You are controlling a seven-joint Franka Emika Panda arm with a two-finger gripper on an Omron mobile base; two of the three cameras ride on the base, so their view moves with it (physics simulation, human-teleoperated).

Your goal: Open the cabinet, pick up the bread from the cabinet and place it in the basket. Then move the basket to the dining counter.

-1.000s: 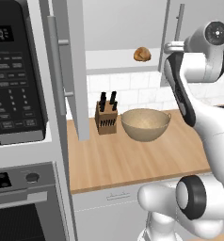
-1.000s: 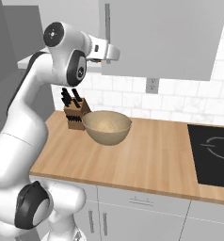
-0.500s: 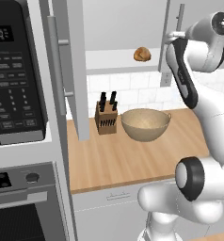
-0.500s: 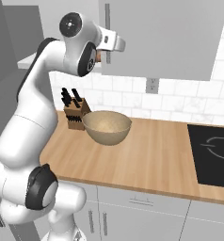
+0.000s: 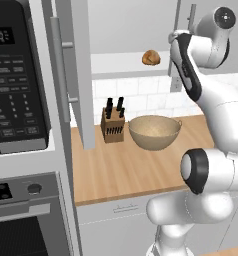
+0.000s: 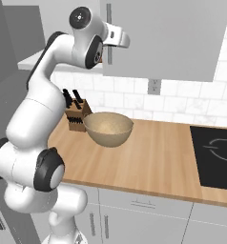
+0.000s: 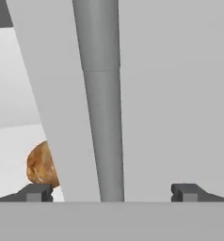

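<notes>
Standing nearest on the wooden desk is the basket, a wide tan bowl with nothing in it. Just beside the basket, on the oven side, sits a knife block with dark handles poking up, close to the white tile wall. Above the basket, the cabinet has one door swung out toward the room, and its white shelf is in plain sight. The bread, a small golden-brown bun, rests on that shelf, higher than the basket and a little toward the arm's side. Up beside the bread, the gripper is spread wide with nothing between its fingertips. It faces the still-closed cabinet door, whose long bar handle runs between the jaws without either tip touching it. Past that door's edge, the bun peeks out on the shelf behind.
</notes>
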